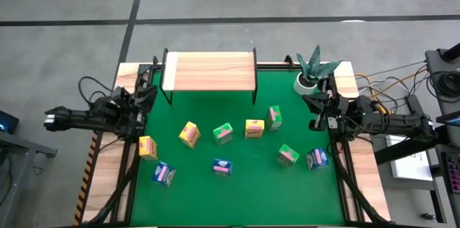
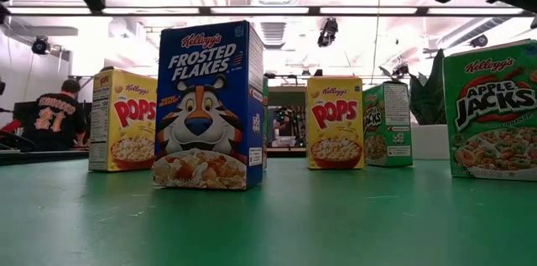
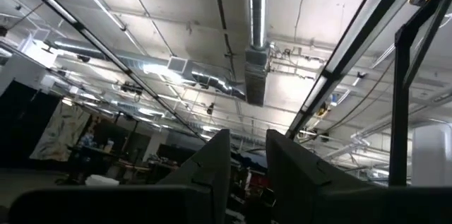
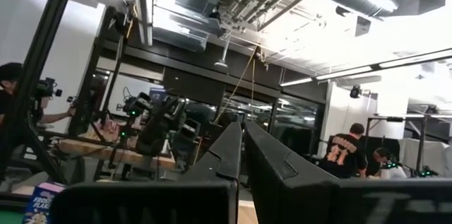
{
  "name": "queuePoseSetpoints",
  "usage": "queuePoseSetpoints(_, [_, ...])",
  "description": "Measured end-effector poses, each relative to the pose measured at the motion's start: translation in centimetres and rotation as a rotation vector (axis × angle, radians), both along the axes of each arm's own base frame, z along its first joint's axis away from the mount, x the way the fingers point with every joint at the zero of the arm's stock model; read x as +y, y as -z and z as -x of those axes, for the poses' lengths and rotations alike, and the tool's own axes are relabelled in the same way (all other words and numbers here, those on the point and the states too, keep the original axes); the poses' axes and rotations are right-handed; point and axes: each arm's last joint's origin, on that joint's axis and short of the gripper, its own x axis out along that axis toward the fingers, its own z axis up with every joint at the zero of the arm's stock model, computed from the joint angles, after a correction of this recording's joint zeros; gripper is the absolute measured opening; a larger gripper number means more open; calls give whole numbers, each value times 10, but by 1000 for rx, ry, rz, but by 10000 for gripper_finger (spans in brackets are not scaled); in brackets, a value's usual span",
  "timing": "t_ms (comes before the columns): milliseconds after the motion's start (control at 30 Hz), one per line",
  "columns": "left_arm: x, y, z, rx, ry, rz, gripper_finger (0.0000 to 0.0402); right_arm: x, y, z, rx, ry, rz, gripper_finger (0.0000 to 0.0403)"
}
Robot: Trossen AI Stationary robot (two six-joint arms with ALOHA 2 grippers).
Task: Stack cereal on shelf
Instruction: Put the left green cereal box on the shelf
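Nine cereal boxes (image 1: 223, 133) lay scattered on the green mat (image 1: 237, 185): three yellow, three green, three blue, spread from its left edge to its right, none stacked. Shelf (image 1: 209, 71) stood bare at the far edge, left of a potted plant (image 1: 314, 68). Left gripper (image 1: 149, 93) was moving, raised at the left edge, fingers narrowly parted. Right gripper (image 1: 314, 106) waited at the right edge, fingers nearly closed, holding nothing. Step judged: reaching for a box. Next move called for opening over a box and gripping it.
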Motion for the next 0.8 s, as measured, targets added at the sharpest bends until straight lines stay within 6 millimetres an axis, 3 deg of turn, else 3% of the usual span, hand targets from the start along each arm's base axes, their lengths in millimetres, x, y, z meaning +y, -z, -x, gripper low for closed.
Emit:
queuePoseSetpoints(367, [-2, -19, -64, 227, 78, 114, 75, 0, -1, 1, -12, 20, 40, 9])
queuePoseSetpoints(567, [-4, -34, -92, 560, 74, 156, 75, 0, -7, 2, -25, 52, 100, 9])
queuePoseSetpoints(800, [-8, -29, -123, 928, 71, 239, 75, 0, -11, 3, -28, 90, 160, 9])
